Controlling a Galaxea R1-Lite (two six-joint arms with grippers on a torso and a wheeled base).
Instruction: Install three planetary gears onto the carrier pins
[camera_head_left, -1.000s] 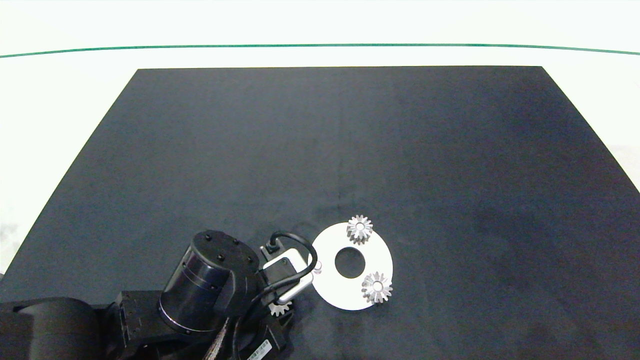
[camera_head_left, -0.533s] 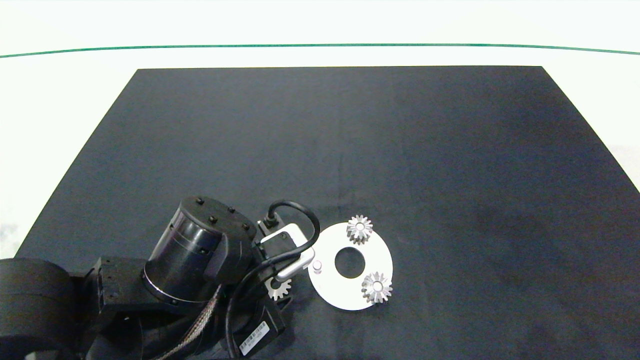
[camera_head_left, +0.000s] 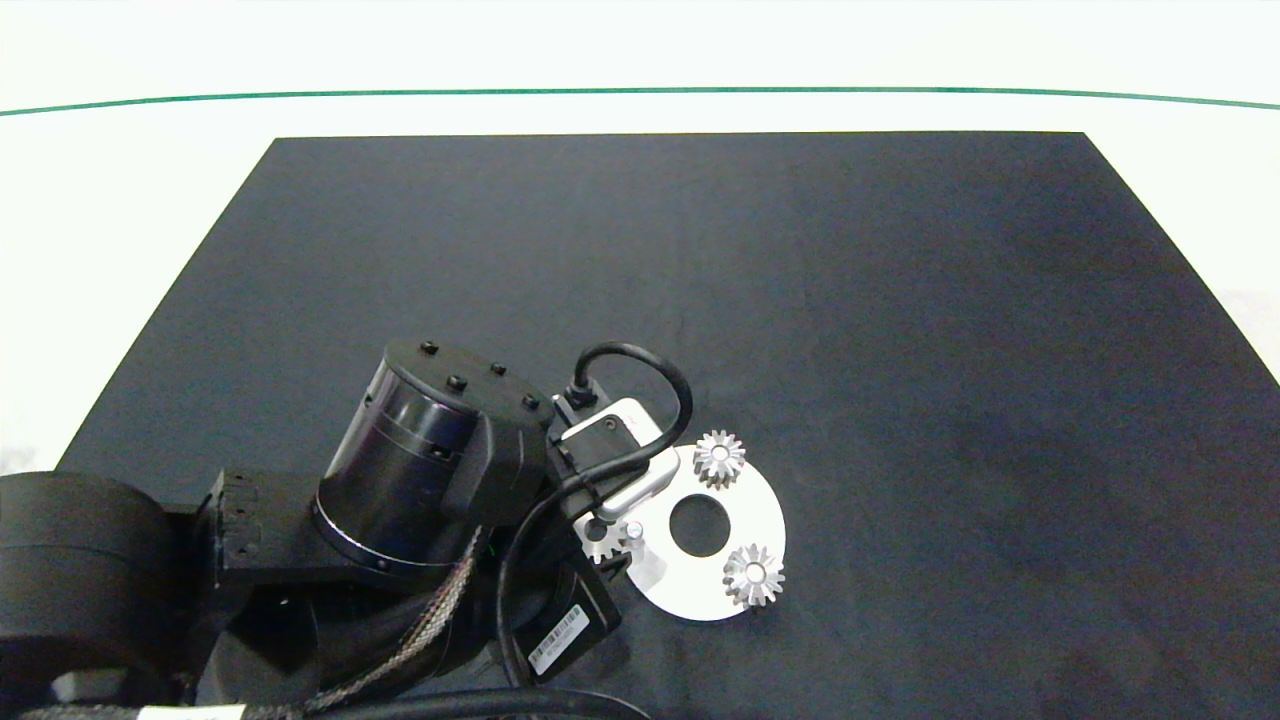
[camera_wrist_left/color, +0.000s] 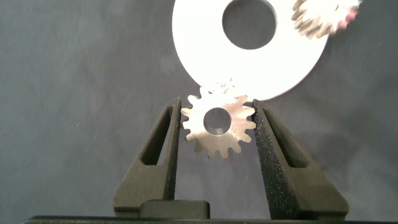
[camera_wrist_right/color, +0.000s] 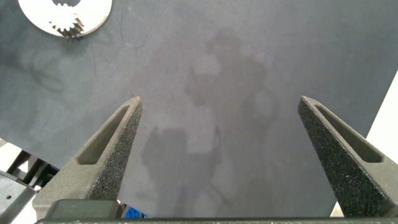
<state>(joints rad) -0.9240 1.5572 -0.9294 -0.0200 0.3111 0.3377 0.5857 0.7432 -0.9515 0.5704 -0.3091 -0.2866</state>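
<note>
left gripper (camera_wrist_left/color: 217, 127) clamps a gear (camera_wrist_left/color: 217, 126) between its fingers | gear at disc's (camera_head_left: 745, 520) 9 o'clock edge, beside bare pin (camera_head_left: 633, 531) | right gripper (camera_wrist_right/color: 217, 134) spread wide

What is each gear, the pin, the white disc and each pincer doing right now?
Far gear: seated on the white disc.
Near gear: seated on the disc.
Third gear: gripped in the left pincer, at the disc's edge.
Bare pin: upright, no gear on it.
White disc: flat on the mat.
Right pincer: open, empty, above bare mat.
</note>
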